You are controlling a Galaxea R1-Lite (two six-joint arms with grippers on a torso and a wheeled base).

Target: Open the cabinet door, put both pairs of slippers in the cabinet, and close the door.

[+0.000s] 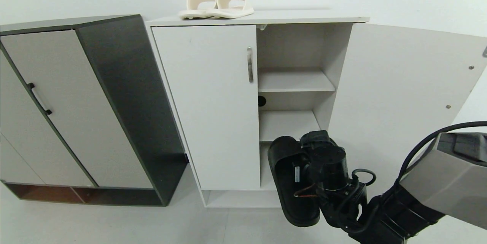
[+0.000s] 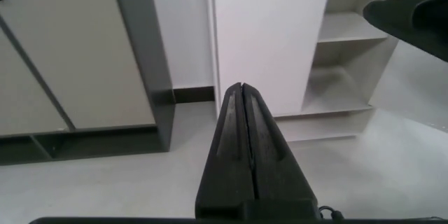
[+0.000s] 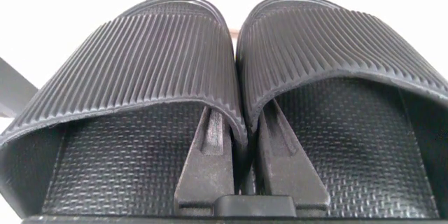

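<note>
A pair of black slippers (image 1: pixel 289 183) hangs in front of the open right half of the white cabinet (image 1: pixel 205 103), low, near its bottom compartment. My right gripper (image 1: pixel 310 168) is shut on it. In the right wrist view its fingers (image 3: pixel 206 161) reach under the two ribbed straps and pinch the slippers' (image 3: pixel 154 63) inner sides together. A cream pair of slippers (image 1: pixel 215 7) lies on the cabinet top, at the left. The cabinet's right door (image 1: pixel 399 95) stands wide open; the left door is shut. My left gripper (image 2: pixel 242 94) is shut on nothing, low over the floor before the cabinet.
Inside the open half are two bare shelves (image 1: pixel 295 82) and a bottom compartment. A dark grey cabinet (image 1: pixel 114 95) with a light door and black handle stands close on the left. The floor in front is bare grey.
</note>
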